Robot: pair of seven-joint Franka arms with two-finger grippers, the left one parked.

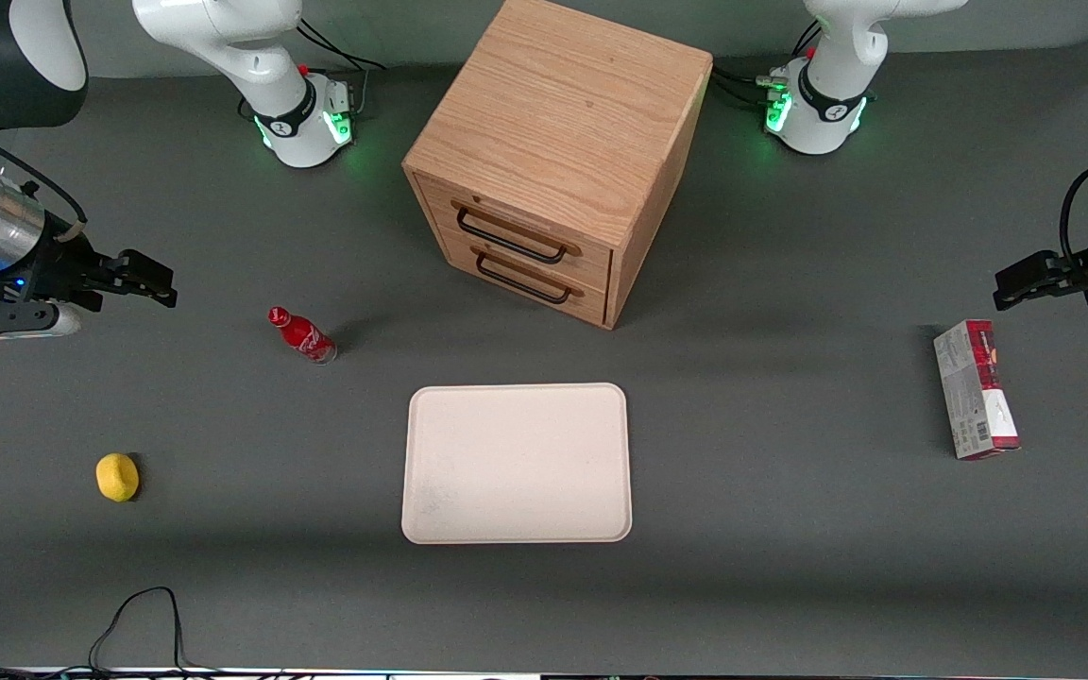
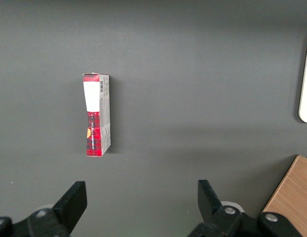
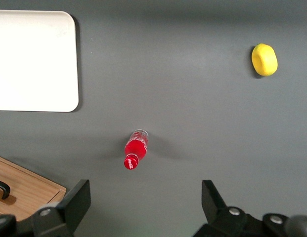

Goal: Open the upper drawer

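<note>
The light oak cabinet (image 1: 558, 113) stands on the grey table, farther from the front camera than the tray. Its upper drawer (image 1: 440, 203) is shut, its black wire handle (image 1: 509, 239) sitting just above the bottom drawer's handle (image 1: 522, 281). My right gripper (image 1: 164, 283) hovers above the table toward the working arm's end, well apart from the cabinet. It is open and empty, with bare table between the fingers (image 3: 146, 197). A corner of the cabinet (image 3: 29, 190) shows in the right wrist view.
A red bottle (image 1: 301, 335) stands on the table between my gripper and the cabinet and shows below the gripper (image 3: 135, 149). A yellow lemon (image 1: 117, 476) and a cream tray (image 1: 516, 463) lie nearer the camera. A red and grey box (image 1: 976, 389) lies toward the parked arm's end.
</note>
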